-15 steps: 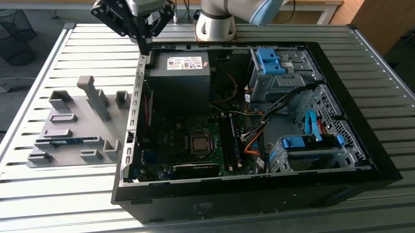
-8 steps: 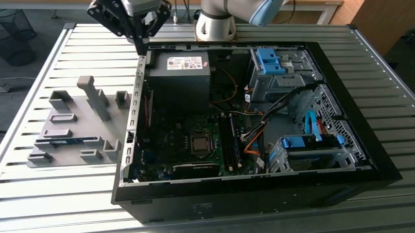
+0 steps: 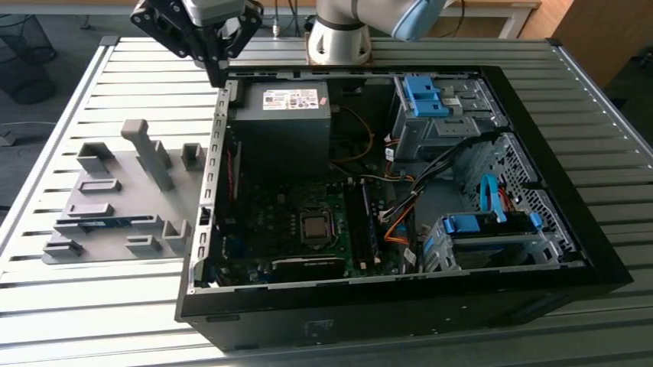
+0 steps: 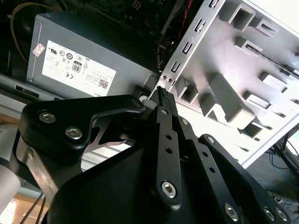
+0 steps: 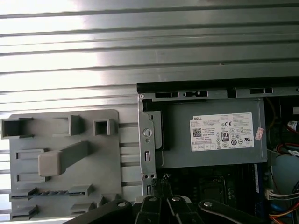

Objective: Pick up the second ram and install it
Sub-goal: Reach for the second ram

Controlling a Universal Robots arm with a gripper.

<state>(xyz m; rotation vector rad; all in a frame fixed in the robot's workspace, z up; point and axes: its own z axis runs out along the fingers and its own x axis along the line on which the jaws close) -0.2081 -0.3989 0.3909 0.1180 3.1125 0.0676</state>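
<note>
A slatted metal desk (image 3: 92, 313) is carrying an open black computer case (image 3: 408, 321), which is lying on its side with its motherboard (image 3: 275, 214) facing up. In the exterior view, a grey power supply (image 3: 281, 122) is sitting at the case's 11 o'clock corner, and its white label is showing in both wrist views (image 4: 79, 56) (image 5: 210, 135). A grey fixture plate (image 3: 112, 202) with raised holders is lying flat on the desk just beside the case at its 9 o'clock, and it is also showing in both wrist views (image 4: 219, 56) (image 5: 112, 177). The black end effector (image 3: 217, 76) is hovering above the case's 11 o'clock corner, over the wall next to the power supply. Its fingers are pressing together with nothing between them, as both wrist views are showing (image 4: 161, 91) (image 5: 161, 184). The second ram (image 3: 97, 223) is resting in a slot at the fixture plate's 7 o'clock, well apart from the end effector.
</note>
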